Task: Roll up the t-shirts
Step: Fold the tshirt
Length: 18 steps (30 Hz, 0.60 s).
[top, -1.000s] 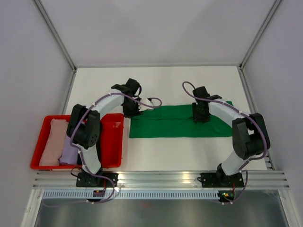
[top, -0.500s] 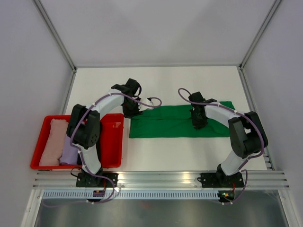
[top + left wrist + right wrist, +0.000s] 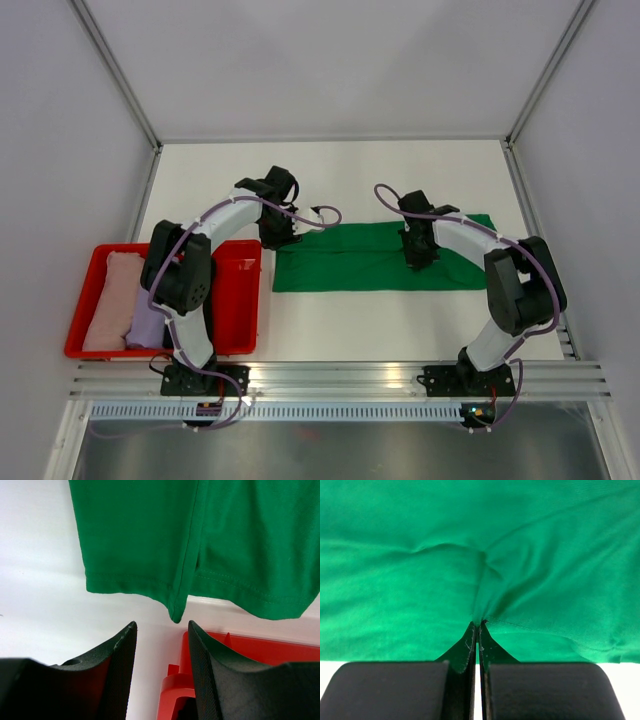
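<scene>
Partly hidden red tray [image 3: 240, 300], green t-shirt [image 3: 420, 580] cropped

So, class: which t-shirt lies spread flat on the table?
The green shirt. The pink shirt and lavender shirt lie bundled in the red tray.

I see a white surface [image 3: 400, 180] with two things lying directly on it. A green t-shirt [image 3: 340, 268], folded into a long band, lies flat across its middle and reaches toward the right side. A red tray [image 3: 240, 300] sits at the left by the near edge. Its right rim is just beside the shirt's left end, with a strip of white between them.
</scene>
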Tool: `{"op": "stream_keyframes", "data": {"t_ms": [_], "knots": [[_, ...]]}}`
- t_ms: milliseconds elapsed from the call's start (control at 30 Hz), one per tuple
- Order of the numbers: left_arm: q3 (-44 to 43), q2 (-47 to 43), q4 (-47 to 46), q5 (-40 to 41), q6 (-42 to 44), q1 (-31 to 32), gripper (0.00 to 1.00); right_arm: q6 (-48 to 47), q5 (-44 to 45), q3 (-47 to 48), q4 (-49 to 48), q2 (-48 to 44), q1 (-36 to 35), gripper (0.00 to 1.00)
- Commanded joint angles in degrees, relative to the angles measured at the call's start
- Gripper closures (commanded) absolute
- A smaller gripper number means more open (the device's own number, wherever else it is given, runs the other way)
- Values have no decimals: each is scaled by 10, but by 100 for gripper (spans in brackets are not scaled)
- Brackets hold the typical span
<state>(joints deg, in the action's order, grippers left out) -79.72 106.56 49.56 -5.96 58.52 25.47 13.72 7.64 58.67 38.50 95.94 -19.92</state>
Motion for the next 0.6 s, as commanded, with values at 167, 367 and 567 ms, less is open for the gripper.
{"op": "stream_keyframes", "data": {"t_ms": [167, 367, 567], "knots": [[-3, 5, 3, 4, -7, 1, 48, -45, -66, 14, 15, 17, -2, 99], [-2, 0, 4, 3, -6, 0, 48, -26, -58, 28, 8, 24, -1, 52], [-10, -20, 10, -4, -6, 0, 48, 5, -39, 64, 14, -34, 2, 31]]}}
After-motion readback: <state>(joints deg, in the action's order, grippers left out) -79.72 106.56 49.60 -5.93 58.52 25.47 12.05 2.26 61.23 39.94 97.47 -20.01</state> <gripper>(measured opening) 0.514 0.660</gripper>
